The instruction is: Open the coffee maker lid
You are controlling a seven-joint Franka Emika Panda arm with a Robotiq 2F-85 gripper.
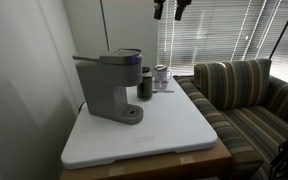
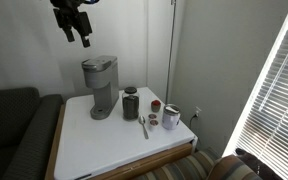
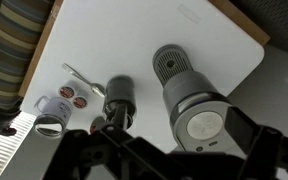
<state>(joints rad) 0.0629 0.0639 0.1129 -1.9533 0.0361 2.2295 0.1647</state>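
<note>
Exterior view, as I see it remotely. Black two-fingered gripper (image 2: 78, 38), fingers spread and empty, hangs high above the tall matte gray coffee maker (image 2: 101, 88) near the back of the white tabletop (image 2: 104, 145). Its rounded gray lid (image 2: 99, 63) lies closed. A small dark jar (image 2: 131, 103) stands beside it.

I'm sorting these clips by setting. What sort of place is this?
Probably a home living room or an office lounge, though I can't be sure which. A striped sofa sits beside the white table, window blinds hang behind, and a coffee maker stands on the table.
</note>
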